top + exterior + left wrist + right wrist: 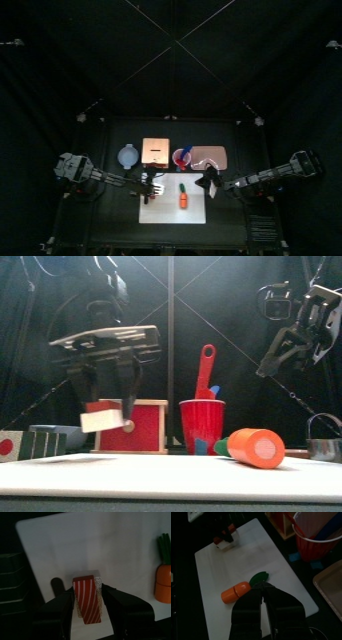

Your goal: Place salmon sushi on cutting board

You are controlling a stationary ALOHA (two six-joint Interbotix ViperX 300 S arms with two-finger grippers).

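The salmon sushi (pixel 87 601), a small red-orange striped piece on white rice, is held between the jaws of my left gripper (pixel 87 592). In the front view the gripper (pixel 110 406) holds the sushi (pixel 103 416) clear above the white cutting board (pixel 147 474). In the top view my left gripper (pixel 156 188) is over the board's (pixel 167 216) left part. My right gripper (pixel 265 592) is shut and empty, over the board's right edge (pixel 210 184). The right wrist view also shows the sushi (pixel 224 540) at the board's (pixel 244 562) far end.
A toy carrot (pixel 181 200) lies on the board, also seen from the front (pixel 253 447) and the right wrist (pixel 238 592). A red cup (pixel 203 427) with a red spatula, a red box (pixel 135 426) and a tan slab (pixel 158 155) (pixel 214 157) are behind.
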